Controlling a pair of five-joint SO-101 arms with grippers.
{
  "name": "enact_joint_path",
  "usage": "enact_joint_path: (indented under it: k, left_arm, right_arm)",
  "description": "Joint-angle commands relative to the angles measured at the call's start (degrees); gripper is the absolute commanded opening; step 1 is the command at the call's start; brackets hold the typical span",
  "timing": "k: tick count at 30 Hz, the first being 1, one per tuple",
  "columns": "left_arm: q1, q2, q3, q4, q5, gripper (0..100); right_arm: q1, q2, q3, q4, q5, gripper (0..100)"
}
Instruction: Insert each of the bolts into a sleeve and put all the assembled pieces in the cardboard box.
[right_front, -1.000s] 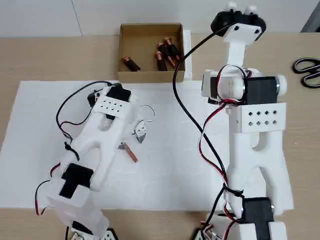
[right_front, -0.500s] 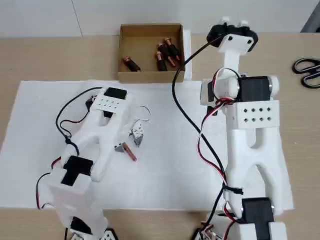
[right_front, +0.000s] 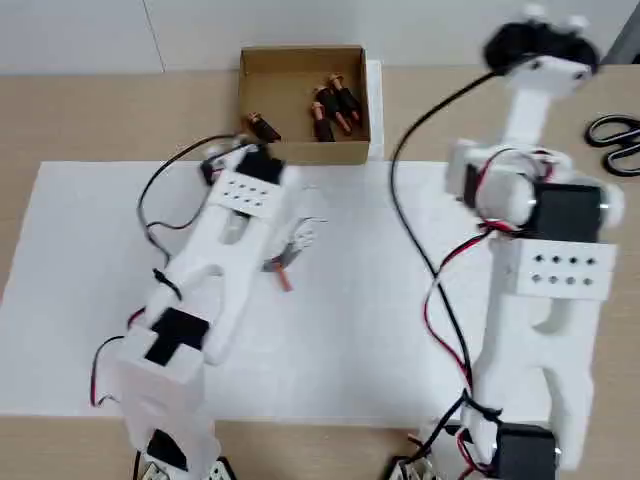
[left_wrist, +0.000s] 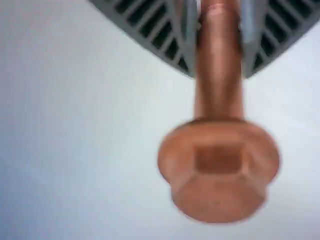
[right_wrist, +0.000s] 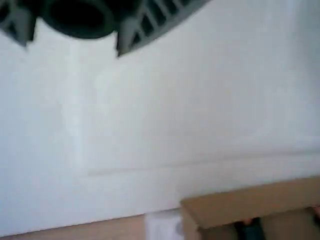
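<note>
your left gripper (left_wrist: 218, 25) has its fingers (left_wrist: 150, 25) pinched tight on the bolt (left_wrist: 218, 165) shank. the long axis runs straight out from the fingertips, hex head outermost, over the white sheet (right_front: 400, 300). the cardboard box (right_front: 252, 75) sits farther out, apart.

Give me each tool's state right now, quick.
Left tool: shut on a copper bolt.
Right tool: holding a round black part.
</note>
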Motion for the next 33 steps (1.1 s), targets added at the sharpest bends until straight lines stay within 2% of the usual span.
enact_joint_path:
  k: [1,5,9,13,19,22,27,30,33]
  left_arm:
    - [4.84,-0.62,-13.14,3.69,0.18,1]
    - [5.71,-0.62,-24.75,3.96,-0.18,1]
    - [3.25,-0.62,-35.38,3.87,-0.44,1]
    - [2.29,-0.62,-43.21,5.19,-3.96,1]
    - [2.73,-0.62,-45.85,6.15,-6.24,1]
    - [2.73,-0.62,-46.2,6.07,-8.79,1]
    - [2.2,-0.35,-47.87,4.13,-11.69,1]
    - [1.85,-0.62,-49.63,4.4,-13.01,1]
    - [1.85,-0.7,-51.91,6.07,-15.03,1]
  right_arm:
    - [2.33,-4.0,-0.35,-0.57,3.08,0.2]
    - [-1.98,-6.29,-0.26,-0.92,4.75,0.2]
    - [-5.85,-8.92,-0.26,-3.38,4.4,0.2]
    - [-7.6,-13.85,1.14,-1.36,4.4,0.2]
    - [-11.12,-25.45,17.05,-1.1,4.31,0.3]
    - [-12.7,-32.13,32.18,-10.33,4.31,0.3]
    - [-15.08,-42.95,59.16,-38.37,4.75,0.3]
    - [-15.78,-47.34,71.03,-53.49,4.75,0.3]
    - [-16.75,-50.95,78.68,-63.96,4.84,0.2]
